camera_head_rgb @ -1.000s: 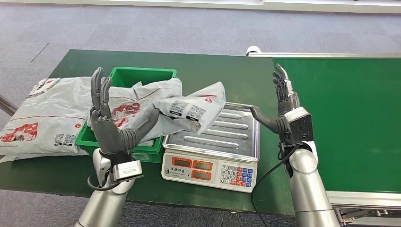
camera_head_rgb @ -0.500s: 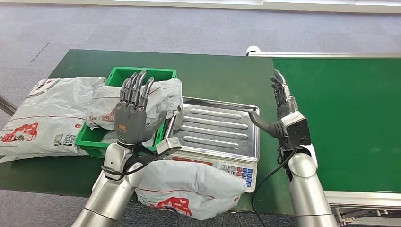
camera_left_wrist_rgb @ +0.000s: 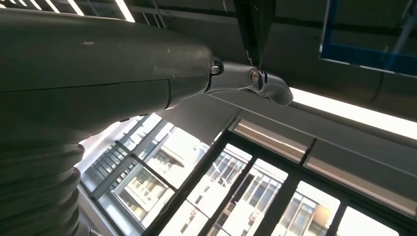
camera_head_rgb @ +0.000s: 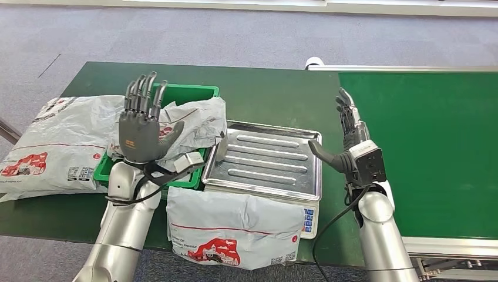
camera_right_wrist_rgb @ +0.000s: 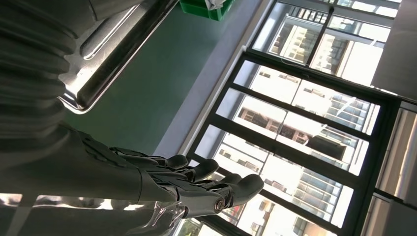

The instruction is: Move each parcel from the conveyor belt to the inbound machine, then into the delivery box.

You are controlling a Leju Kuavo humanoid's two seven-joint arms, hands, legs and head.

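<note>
One parcel (camera_head_rgb: pixel 235 226) lies draped over the front of the scale (camera_head_rgb: pixel 267 161), hanging past the edge of the desk (camera_head_rgb: pixel 264 94) rather than sitting in the green box (camera_head_rgb: pixel 176 94), so this one seems to have missed. Other parcels (camera_head_rgb: pixel 188 120) already sit in the box, and the belt (camera_head_rgb: pixel 423 141) shows none waiting. The left robot hand (camera_head_rgb: pixel 141 126) and right robot hand (camera_head_rgb: pixel 352 138) are raised with fingers apart, holding nothing.

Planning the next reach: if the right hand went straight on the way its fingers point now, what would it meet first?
Probably nothing: the right hand is raised beside the scale, fingers pointing up and away over the table, where the way looks free, though depth is unclear.
</note>
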